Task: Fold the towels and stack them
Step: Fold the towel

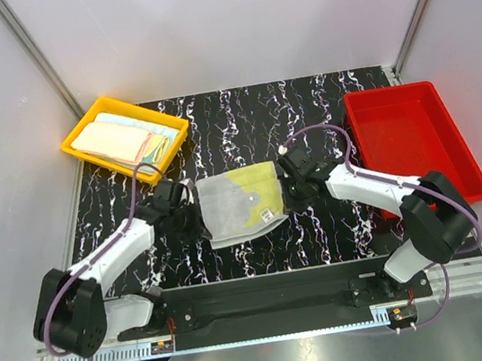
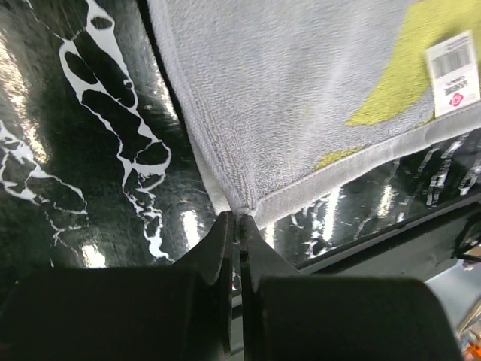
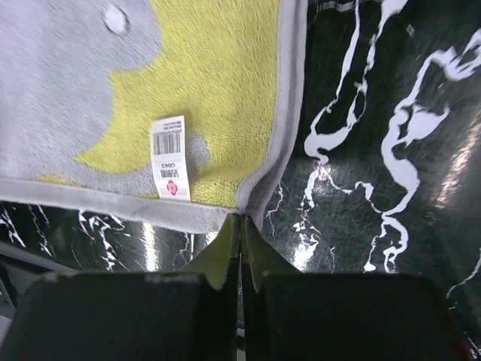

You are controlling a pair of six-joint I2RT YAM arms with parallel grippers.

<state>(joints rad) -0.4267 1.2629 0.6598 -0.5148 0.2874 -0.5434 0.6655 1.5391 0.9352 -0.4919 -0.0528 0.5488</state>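
Observation:
One of the towels (image 1: 227,208), grey with a yellow patch and a white label, lies spread in the middle of the black marbled table (image 1: 242,126). My left gripper (image 2: 239,216) is shut on the grey hem at its near left corner (image 2: 252,203). At the opposite side, my right gripper (image 3: 240,216) is shut on the near right corner (image 3: 255,197), where the grey border meets the yellow pile. From above, the left gripper (image 1: 198,223) and right gripper (image 1: 286,197) flank the towel. More towels (image 1: 122,140), folded, lie in the yellow tray.
A yellow tray (image 1: 80,135) sits at the back left corner of the table. A red tray (image 1: 412,141), nothing in it, stands at the right, under the right arm's forearm. Grey walls enclose the table on three sides.

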